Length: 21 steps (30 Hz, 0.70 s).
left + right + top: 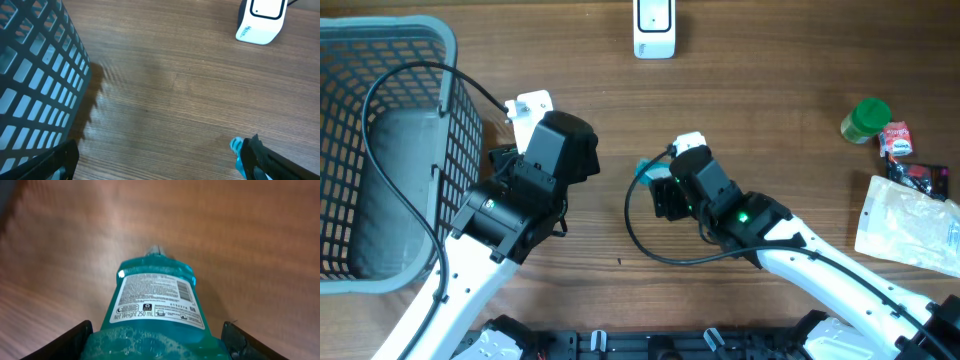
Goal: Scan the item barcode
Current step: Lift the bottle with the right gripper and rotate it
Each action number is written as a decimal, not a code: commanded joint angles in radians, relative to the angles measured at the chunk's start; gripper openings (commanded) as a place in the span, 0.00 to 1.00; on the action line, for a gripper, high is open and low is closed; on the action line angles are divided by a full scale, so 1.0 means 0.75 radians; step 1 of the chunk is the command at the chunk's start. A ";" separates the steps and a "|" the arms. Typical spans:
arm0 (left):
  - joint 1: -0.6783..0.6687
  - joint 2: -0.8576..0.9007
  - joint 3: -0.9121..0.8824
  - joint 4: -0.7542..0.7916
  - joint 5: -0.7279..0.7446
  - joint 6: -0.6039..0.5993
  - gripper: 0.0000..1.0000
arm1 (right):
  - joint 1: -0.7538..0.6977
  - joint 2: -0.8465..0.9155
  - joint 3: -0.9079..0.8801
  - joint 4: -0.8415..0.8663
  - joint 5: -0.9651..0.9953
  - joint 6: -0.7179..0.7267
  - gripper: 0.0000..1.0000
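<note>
Bare table (760, 100) lies open from centre up to the scanner (654, 28) at 12 o'clock, while the basket (450, 45) walls off 9 to 10 and a jar (866, 120) and packets (910, 215) crowd 3.

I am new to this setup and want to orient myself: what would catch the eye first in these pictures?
First comes the teal bottle, gripped by the right gripper in the centre of the overhead view, its white label facing the wrist camera. Next come the big grey-blue basket at the left edge and the white scanner at top centre.
</note>
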 commanded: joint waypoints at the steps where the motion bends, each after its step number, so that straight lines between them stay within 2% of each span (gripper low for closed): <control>1: 0.004 0.007 0.023 0.004 -0.023 -0.030 1.00 | -0.005 -0.037 0.042 0.130 0.087 0.014 0.69; 5: 0.004 0.007 0.023 0.004 -0.024 -0.030 1.00 | -0.018 -0.036 0.042 0.208 0.089 0.017 0.69; 15: 0.004 0.039 0.019 0.004 -0.023 -0.050 1.00 | -0.026 -0.038 0.043 0.240 0.121 0.020 0.69; 18: 0.004 0.070 0.006 0.004 -0.023 -0.109 1.00 | -0.031 -0.038 0.043 0.269 0.121 0.113 0.69; 21: 0.004 0.104 -0.015 0.004 -0.024 -0.184 1.00 | -0.056 -0.038 0.043 0.277 0.121 0.353 0.68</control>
